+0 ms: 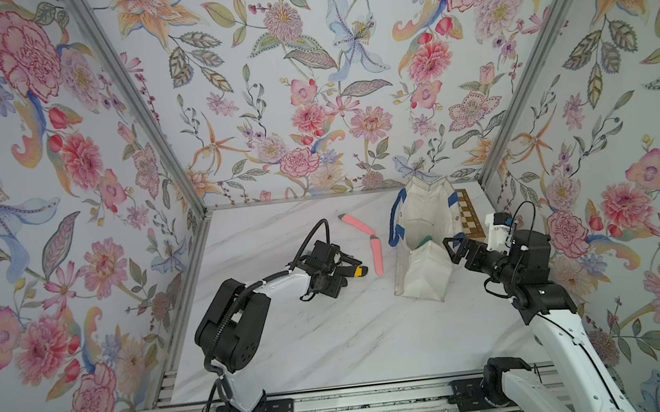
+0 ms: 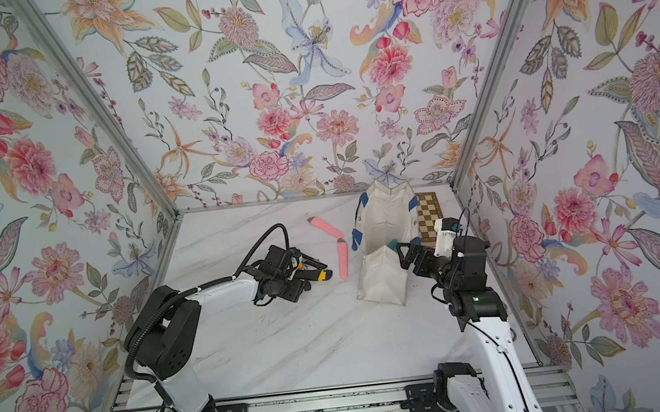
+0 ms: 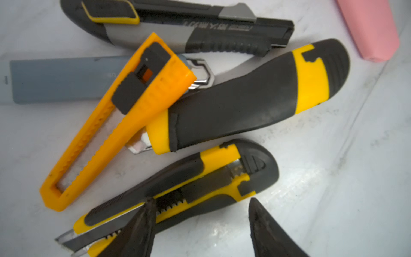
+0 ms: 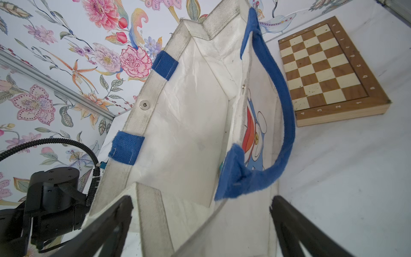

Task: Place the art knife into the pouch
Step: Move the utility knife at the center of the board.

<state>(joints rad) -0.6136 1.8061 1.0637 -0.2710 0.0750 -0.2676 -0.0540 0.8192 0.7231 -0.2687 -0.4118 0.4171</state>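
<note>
Several art knives lie heaped on the marble table under my left gripper (image 3: 200, 204). The nearest is a yellow-and-black knife (image 3: 211, 173); one of my left fingers (image 3: 142, 222) overlaps its middle. The jaws stand apart with nothing clamped. In both top views the gripper (image 1: 351, 265) hides most of the heap. The white pouch (image 1: 426, 226) with blue handles stands upright to the right, mouth open. My right gripper (image 4: 202, 209) is open at the pouch's near end, its fingers on either side of the rim (image 4: 151, 211) without pinching it.
An orange knife (image 3: 115, 124), a big black-and-yellow one (image 3: 244, 104), a black-grey one (image 3: 200, 29) and a grey case (image 3: 57, 80) share the heap. Two pink knives (image 1: 357, 224) (image 1: 376, 256) lie between heap and pouch. A chequered board (image 1: 469, 213) lies to the right of the pouch.
</note>
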